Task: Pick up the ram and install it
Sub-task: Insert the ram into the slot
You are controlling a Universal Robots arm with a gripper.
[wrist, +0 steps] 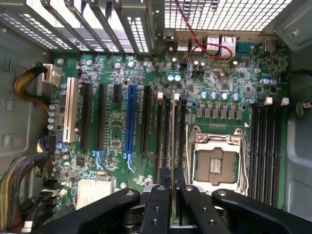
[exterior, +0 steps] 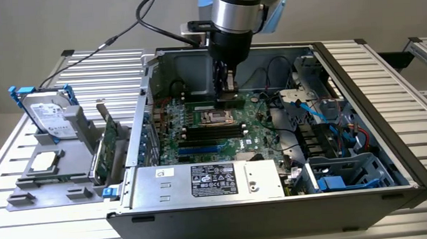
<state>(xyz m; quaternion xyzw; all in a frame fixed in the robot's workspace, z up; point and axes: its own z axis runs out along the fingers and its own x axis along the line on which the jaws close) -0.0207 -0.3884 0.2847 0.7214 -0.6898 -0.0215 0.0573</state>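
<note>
My gripper [exterior: 227, 95] reaches down into the open computer case [exterior: 355, 54], just above the far part of the green motherboard [exterior: 200, 144]. The wrist view looks straight down past the black fingers [wrist: 157, 204], which are shut on the ram [wrist: 173, 141]. The ram shows edge-on as a thin pale strip. It lines up along a black memory slot [wrist: 167, 136] in the bank beside the CPU socket [wrist: 214, 161]. Whether its lower edge touches the slot cannot be told. In the exterior view the ram's lower part [exterior: 229, 101] shows under the fingers.
A second bank of memory slots [wrist: 263, 146] lies on the socket's other side. At the exterior view's left a grey stand [exterior: 29, 195] holds a silver hard drive with blue rails [exterior: 51, 113] and a wide green expansion card [exterior: 108, 145]. The power supply [exterior: 216, 179] and cables [exterior: 307, 104] crowd the case.
</note>
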